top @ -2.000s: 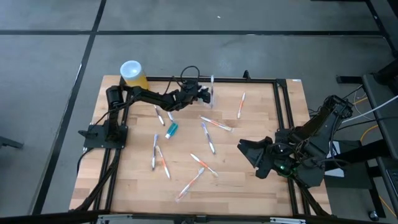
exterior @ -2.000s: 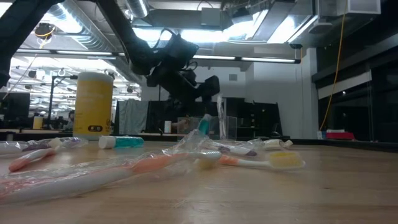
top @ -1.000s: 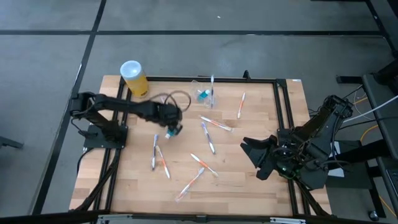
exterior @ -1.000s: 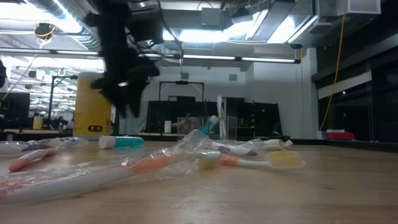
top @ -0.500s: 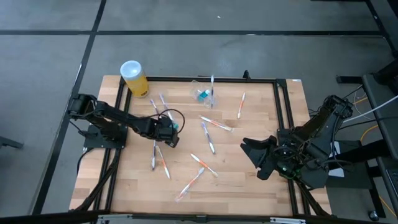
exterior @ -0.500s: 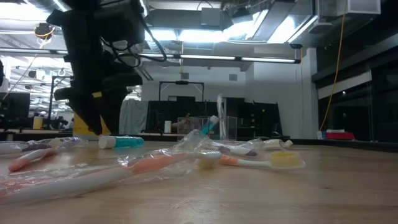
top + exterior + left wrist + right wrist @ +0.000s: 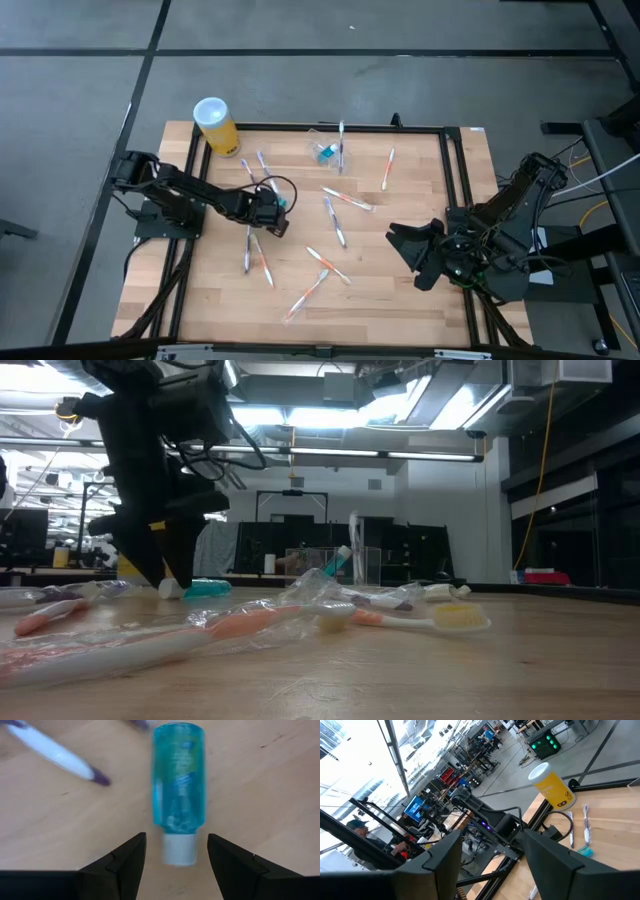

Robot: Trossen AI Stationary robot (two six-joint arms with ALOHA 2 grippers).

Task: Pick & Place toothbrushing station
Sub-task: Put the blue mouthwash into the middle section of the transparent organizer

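Wooden slats (image 7: 400,290) fill the tabletop, strewn with toothbrushes. Left gripper (image 7: 175,851) hangs part open and empty over a small blue clear bottle with a white cap (image 7: 178,790); better to straddle its body squarely before closing. Right gripper (image 7: 400,240) waits open at the right. Clear plastic holder (image 7: 322,142) sits far, centre.

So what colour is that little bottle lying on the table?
The bottle is see-through blue-green with a white cap, clearest in the left wrist view.
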